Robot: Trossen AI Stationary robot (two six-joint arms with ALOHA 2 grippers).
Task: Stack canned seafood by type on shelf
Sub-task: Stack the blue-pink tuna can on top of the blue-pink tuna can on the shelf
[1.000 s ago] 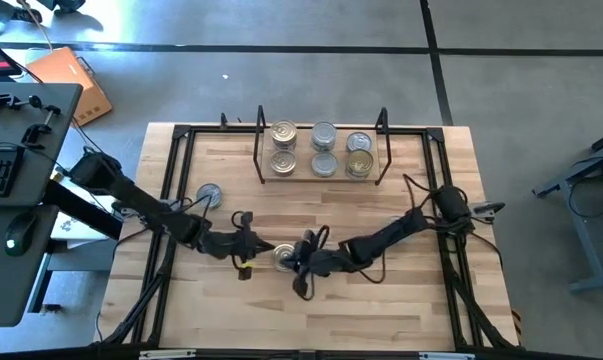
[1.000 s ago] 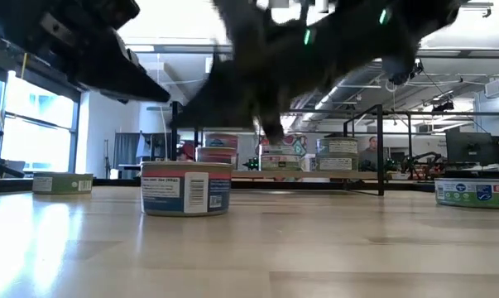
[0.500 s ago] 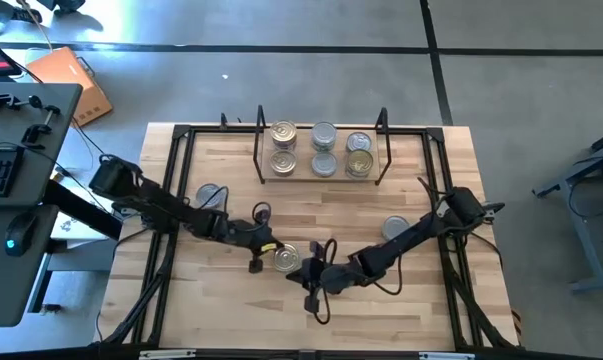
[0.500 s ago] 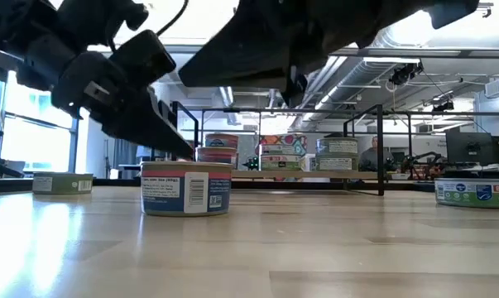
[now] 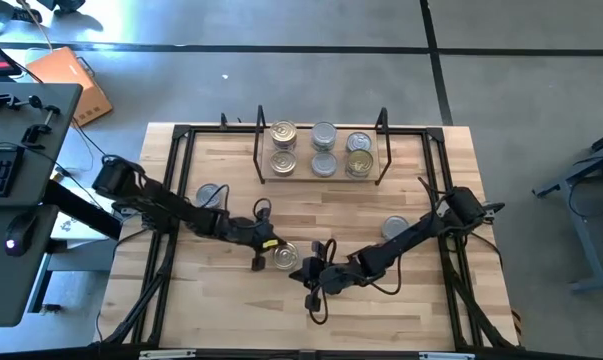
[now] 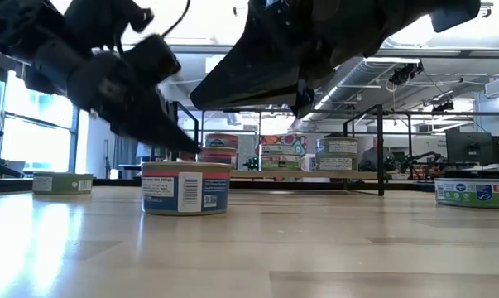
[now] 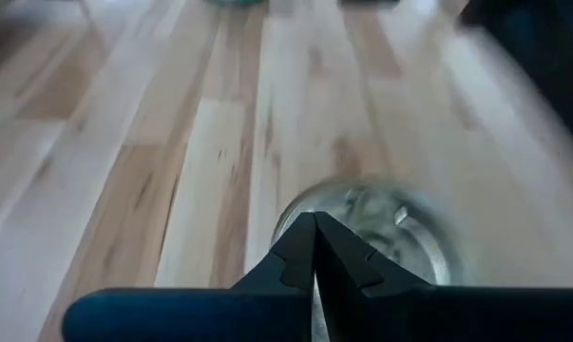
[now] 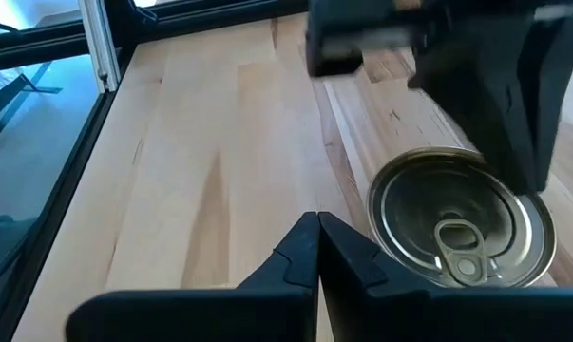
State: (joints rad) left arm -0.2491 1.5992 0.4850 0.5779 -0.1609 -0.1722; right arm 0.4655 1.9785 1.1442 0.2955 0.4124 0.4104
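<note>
Beside the gold-lidded can [image 5: 284, 258], both closed hands hover.

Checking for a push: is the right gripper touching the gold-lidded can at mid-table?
Apart. The right wrist view shows bare wood between the shut right gripper and the can.

I see the table [image 5: 231, 310] carrying a shelf [image 5: 321, 177] and three loose cans [image 5: 285, 258].
</note>
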